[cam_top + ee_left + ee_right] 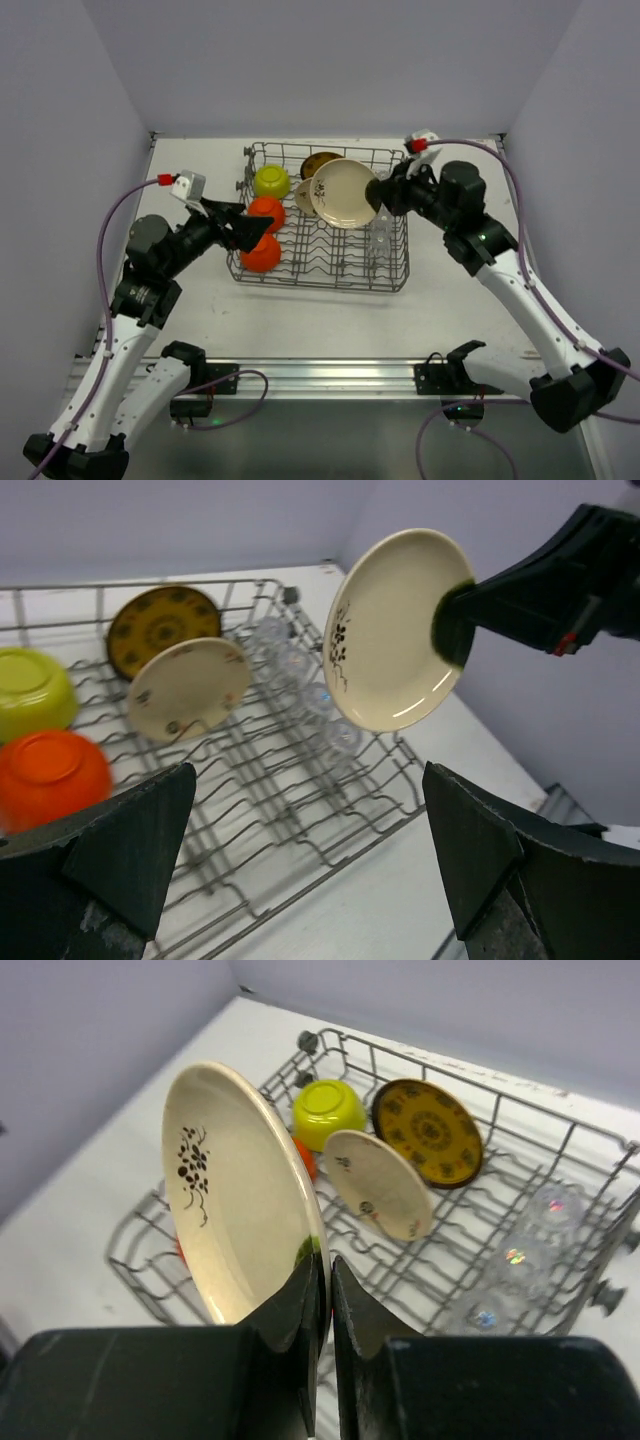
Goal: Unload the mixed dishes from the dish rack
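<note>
Right wrist: cream plate (235, 1200) pinched between right gripper (330, 1280) fingers

No words, brand names, numbers or signs can be read in any of the views. The nearest thing to a mark is a small dark floral sprig painted on the cream inner face of the raised plate (235, 1200), near its rim; it is ornament, not lettering. The second cream plate (187, 688) leaning in the dish rack (395, 275) carries a few tiny dark specks, too small to tell as text. The brown plate (427, 1132) behind it shows only a yellow ornamental pattern.
</note>
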Controlling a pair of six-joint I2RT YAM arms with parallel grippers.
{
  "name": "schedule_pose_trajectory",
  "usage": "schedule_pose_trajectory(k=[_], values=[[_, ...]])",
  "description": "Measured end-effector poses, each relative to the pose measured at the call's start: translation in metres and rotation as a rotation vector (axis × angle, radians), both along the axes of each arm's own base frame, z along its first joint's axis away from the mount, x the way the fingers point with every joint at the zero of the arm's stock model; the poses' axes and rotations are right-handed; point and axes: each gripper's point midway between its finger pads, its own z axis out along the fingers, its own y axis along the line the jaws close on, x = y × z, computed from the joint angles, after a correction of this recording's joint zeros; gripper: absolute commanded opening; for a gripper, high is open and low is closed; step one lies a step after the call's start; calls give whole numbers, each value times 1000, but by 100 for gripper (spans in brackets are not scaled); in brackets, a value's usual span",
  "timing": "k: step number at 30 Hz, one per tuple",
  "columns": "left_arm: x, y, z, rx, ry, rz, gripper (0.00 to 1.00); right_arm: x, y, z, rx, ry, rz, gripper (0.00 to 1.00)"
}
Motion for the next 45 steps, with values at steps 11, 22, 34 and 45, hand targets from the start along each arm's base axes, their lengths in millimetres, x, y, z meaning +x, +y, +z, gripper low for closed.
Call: schedule_pose_trajectory(k=[11, 22, 34, 45], values=[[-4, -75, 19, -159, -3, -385, 91, -60, 13, 15, 382, 206, 102, 0], [0, -101, 22, -110, -3, -378, 0, -75, 16, 24, 440, 217, 156, 0], [44, -67, 3, -43, 133, -22, 0, -77, 2, 22, 458, 184, 79, 99], [158, 246, -56, -327, 449, 991, 0, -83, -49, 15, 460, 117, -177, 99]])
